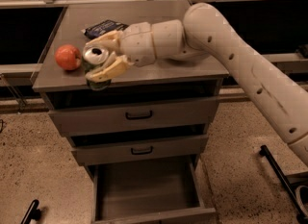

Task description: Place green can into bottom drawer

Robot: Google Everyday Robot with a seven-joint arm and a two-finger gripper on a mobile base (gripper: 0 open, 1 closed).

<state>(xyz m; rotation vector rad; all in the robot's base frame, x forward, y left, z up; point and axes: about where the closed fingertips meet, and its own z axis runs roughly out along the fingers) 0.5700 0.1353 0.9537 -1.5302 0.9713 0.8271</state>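
Observation:
The green can, green with a silver top, sits tilted between my gripper's fingers above the front left of the cabinet top. My gripper is shut on the can, with one pale finger on its near side and the other on its far side. The bottom drawer is pulled open below, a plain grey tray with nothing in it. My arm reaches in from the right across the cabinet top.
A red apple lies on the cabinet top just left of the can. A dark blue chip bag lies behind the gripper. Two shallower drawers with black handles are slightly open. A black base leg stands at right.

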